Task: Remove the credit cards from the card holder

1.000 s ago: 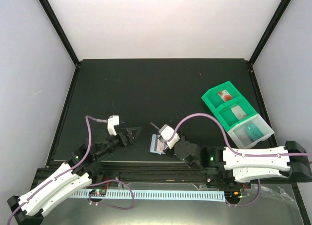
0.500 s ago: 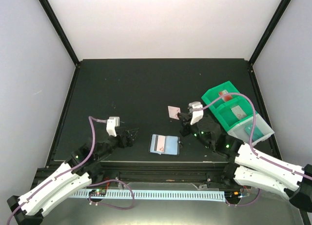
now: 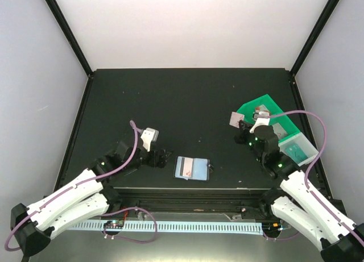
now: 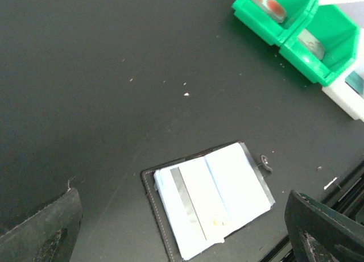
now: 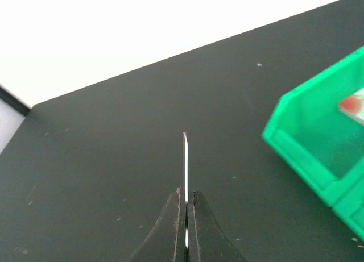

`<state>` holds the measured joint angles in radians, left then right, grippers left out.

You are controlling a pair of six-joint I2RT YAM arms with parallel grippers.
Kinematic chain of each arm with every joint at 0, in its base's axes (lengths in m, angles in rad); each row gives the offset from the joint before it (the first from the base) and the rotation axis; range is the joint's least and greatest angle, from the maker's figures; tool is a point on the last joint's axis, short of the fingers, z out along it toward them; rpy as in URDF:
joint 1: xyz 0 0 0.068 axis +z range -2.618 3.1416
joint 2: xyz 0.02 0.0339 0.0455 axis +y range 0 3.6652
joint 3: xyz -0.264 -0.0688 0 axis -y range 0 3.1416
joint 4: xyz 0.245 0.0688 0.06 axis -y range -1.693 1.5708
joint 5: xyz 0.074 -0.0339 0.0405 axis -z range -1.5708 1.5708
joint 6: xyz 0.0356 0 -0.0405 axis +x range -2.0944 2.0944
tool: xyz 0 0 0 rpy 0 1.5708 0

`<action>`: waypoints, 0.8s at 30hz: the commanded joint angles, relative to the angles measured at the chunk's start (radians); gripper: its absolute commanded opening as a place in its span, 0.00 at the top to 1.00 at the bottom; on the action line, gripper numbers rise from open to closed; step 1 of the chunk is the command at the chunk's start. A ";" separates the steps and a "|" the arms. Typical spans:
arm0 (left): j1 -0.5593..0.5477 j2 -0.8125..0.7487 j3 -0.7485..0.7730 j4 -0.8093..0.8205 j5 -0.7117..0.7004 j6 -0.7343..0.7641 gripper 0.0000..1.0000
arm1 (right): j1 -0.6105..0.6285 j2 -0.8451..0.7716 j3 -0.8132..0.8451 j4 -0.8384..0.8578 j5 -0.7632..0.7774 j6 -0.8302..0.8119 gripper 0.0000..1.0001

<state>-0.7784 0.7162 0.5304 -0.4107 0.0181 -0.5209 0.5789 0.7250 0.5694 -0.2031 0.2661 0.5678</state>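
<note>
The card holder [image 3: 191,168] lies open on the black table near the front edge, pale blue lining up. In the left wrist view the card holder [image 4: 210,199] has a pale credit card [image 4: 190,208] with a grey stripe on its left half. My left gripper [image 3: 163,157] is open and empty just left of the holder, its fingers [image 4: 42,231] spread wide well above the table. My right gripper [image 3: 244,127] is shut on a pale credit card [image 3: 235,119], held in the air beside the green tray. The right wrist view shows this card [image 5: 185,157] edge-on between the closed fingertips.
A green compartment tray [image 3: 252,109] stands at the right, also in the right wrist view [image 5: 318,142], with a card in each of its two green bins. A pale bin [image 3: 297,153] joined to it holds a teal card. A rail runs along the table's front edge.
My right gripper pulled a card from the holder and carried it right and back to the green tray's edge. My left arm turned its gripper but stayed near the holder.
</note>
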 commanded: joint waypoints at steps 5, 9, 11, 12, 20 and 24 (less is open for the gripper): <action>0.008 0.014 0.088 -0.011 0.076 0.108 0.01 | -0.165 -0.029 0.067 -0.172 0.035 0.019 0.99; 0.011 -0.010 0.083 -0.017 0.104 0.100 0.01 | -0.243 -0.050 0.125 -0.267 0.150 0.000 0.99; 0.011 -0.019 0.071 -0.017 0.103 0.099 0.01 | -0.289 -0.061 0.133 -0.281 0.178 -0.008 0.99; 0.011 -0.021 0.067 -0.017 0.097 0.096 0.01 | -0.313 -0.063 0.137 -0.286 0.178 -0.009 0.99; 0.022 0.020 0.089 -0.017 0.115 0.092 0.01 | -0.492 0.024 0.103 -0.179 0.117 -0.016 0.99; 0.028 0.041 0.085 -0.015 0.134 0.088 0.01 | -0.634 0.135 0.080 -0.103 -0.074 0.026 0.99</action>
<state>-0.7597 0.7425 0.5869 -0.4210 0.1200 -0.4408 0.0483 0.7780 0.6804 -0.3981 0.3553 0.5610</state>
